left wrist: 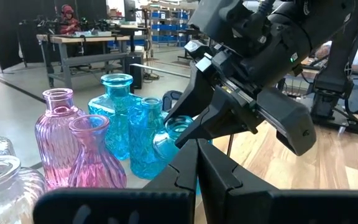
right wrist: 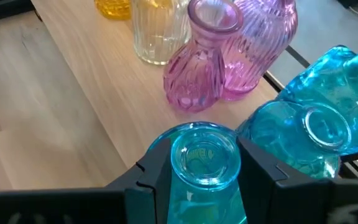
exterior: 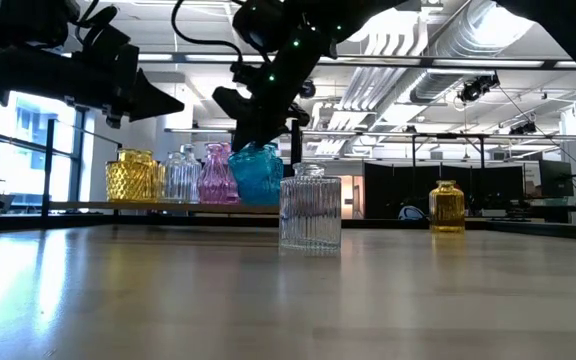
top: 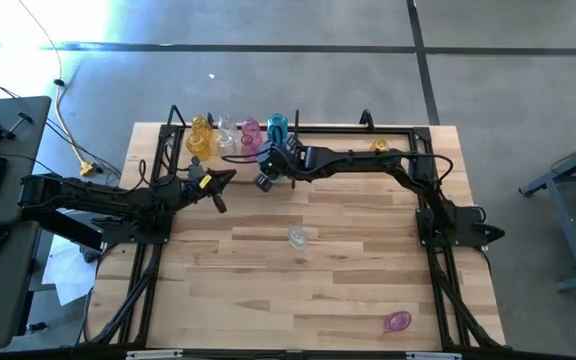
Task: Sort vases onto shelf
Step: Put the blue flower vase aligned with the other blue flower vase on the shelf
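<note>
One small teal vase (right wrist: 204, 163) with right gripper (right wrist: 197, 171) fingers open around its neck, at 12 o'clock of worktop (top: 308, 290) beside pink vases (right wrist: 229, 53). Slick, breakable glass, so neck grip best. Left gripper (top: 218, 185) clenched empty at 10 o'clock.

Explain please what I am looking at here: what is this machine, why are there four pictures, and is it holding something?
It is a robot with two dark arms at a wooden table. One picture looks down from above, one looks level across the table, and two come from cameras on the wrists. The right gripper is around a blue vase's neck but not yet holding it, beside other blue, pink, clear and yellow vases on the shelf. The left gripper waits shut nearby. A clear vase stands mid-table, and a pink vase sits near the front edge.
</note>
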### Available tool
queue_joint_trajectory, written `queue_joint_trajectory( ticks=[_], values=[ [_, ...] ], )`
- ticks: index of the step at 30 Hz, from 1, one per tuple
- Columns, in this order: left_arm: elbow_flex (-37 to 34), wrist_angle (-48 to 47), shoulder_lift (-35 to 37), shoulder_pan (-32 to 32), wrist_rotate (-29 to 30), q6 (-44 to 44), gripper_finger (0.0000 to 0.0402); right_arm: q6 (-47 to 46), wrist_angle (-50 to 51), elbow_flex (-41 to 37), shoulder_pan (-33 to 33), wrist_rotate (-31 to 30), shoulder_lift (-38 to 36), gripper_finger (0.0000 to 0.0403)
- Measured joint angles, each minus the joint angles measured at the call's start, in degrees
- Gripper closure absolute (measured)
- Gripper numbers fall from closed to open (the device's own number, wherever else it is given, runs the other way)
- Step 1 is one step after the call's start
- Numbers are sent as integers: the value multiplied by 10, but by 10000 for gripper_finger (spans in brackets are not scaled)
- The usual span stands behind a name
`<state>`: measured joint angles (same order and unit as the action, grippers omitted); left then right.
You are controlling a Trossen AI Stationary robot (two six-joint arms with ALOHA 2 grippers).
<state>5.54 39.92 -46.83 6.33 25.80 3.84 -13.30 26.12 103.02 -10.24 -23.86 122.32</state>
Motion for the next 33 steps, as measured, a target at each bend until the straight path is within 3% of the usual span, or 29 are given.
queue_joint_trajectory(
  ticks=[6, 33],
  values=[
    [0, 1, 0, 0, 0, 0, 402, -7, 8, 0, 0, 1, 0, 284],
    [0, 1, 0, 0, -2, 4, 402, -13, 17, 0, 0, -9, 0, 176]
  ],
)
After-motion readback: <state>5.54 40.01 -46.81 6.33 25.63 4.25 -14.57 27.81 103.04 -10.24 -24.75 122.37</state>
